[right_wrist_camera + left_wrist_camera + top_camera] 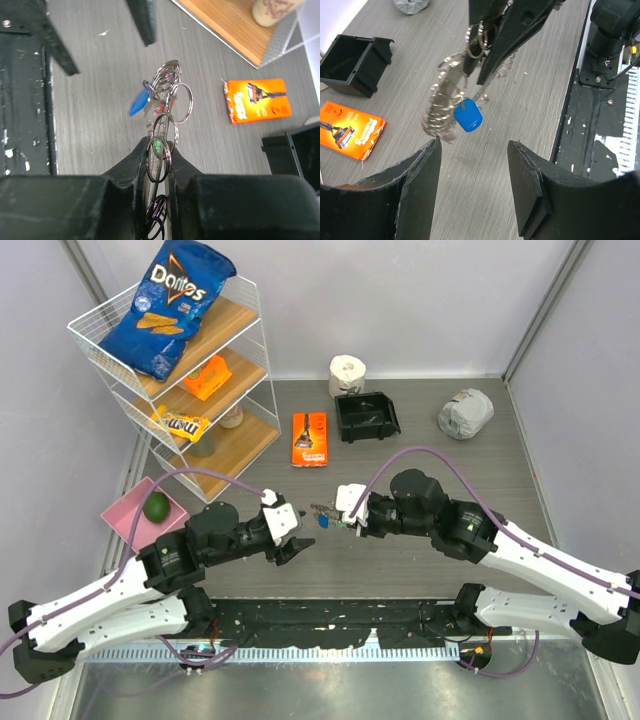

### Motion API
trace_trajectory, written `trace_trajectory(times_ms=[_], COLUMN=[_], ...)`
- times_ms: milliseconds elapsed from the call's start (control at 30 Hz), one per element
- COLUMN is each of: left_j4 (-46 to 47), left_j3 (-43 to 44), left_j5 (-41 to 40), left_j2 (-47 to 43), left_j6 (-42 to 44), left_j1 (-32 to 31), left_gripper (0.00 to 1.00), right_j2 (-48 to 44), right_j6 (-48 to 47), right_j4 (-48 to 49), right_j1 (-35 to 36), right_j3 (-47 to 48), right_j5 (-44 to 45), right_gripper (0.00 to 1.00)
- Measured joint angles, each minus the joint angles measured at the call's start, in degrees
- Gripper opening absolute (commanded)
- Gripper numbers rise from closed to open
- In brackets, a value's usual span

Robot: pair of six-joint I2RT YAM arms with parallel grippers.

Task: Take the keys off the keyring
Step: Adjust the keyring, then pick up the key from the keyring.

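Right wrist shows keyring (160,92) pinched between the right fingers (186,169).

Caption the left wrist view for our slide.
Open left gripper faces the keyring and blue-headed key held by the right gripper.

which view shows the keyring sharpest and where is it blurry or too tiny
Right wrist: sharpest, the keyring loops crisp above the right gripper pinching them. Left wrist: its lower loops smear into a pale blur, though the blue key head is sharp. Top external: only a tiny glinting cluster, individual loops unreadable.
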Motion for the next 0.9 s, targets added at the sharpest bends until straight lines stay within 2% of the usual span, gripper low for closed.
trace_trajectory(times_ms=[267,500,900], left_j4=[4.61,11.93,25.0], left_j3=[-1.36,-2.95,-2.95], left_j5=[-0.04,-2.16,-5.09], left_j2=[0.98,4.17,8.17], left_j6=[-2.75,-5.35,-6.8], left_j1=[0.0,0.0,0.68], left_gripper=[0.6,0.6,0.59], right_j2=[-2.97,-6.56,-5.27], right_j6=[1.07,-7.41,-16.65], right_j4=[8.74,14.43,18.51], right_j1=[0.24,2.32,3.45], right_j3=[-3.56,-5.86,-5.75], right_j5=[8.33,10.78,15.52], right_gripper=[0.05,0.05,0.05])
